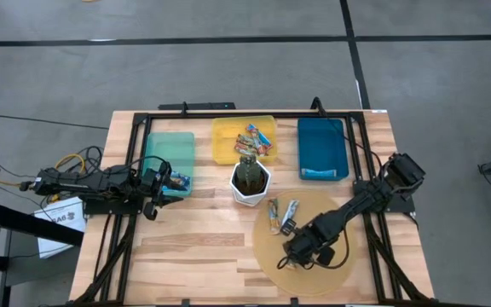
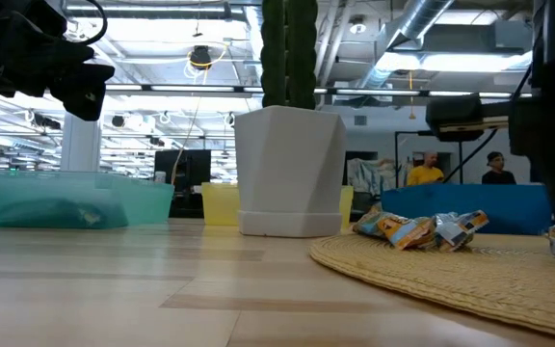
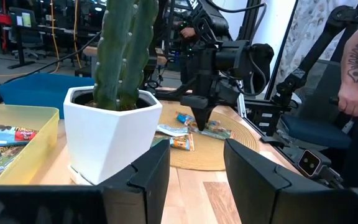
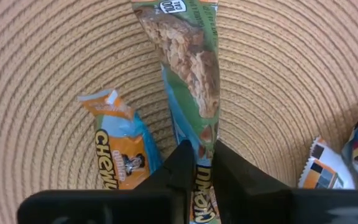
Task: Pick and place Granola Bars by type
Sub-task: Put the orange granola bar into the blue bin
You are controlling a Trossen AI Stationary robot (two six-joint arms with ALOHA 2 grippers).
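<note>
Several granola bars lie on the round woven mat (image 1: 314, 256): two (image 1: 273, 215) (image 1: 291, 211) show in the high view. The right wrist view shows a green-wrapped bar (image 4: 188, 56), an orange-and-blue bar (image 4: 120, 152) and another (image 4: 328, 171) at the edge. My right gripper (image 1: 288, 230) (image 4: 197, 155) points down over the mat, shut on the green bar. My left gripper (image 1: 165, 182) (image 3: 197, 162) hangs open and empty by the teal bin (image 1: 167, 153). More bars lie in the yellow bin (image 1: 224, 141), and one lies in the blue bin (image 1: 322, 141). My right gripper pinches the green-wrapped bar by one end (image 4: 204, 134) between its two fingers, coming from above and pointing down. The bar runs away from the fingertips over the bare mat. Whether it is lifted off the mat I cannot tell.
A white pot with a green cactus (image 1: 250, 177) stands mid-table between the mat and the bins. The three bins sit in a row along the far side. Bare wood lies near the left of the mat. A person's arm (image 3: 353, 81) shows beyond the table.
</note>
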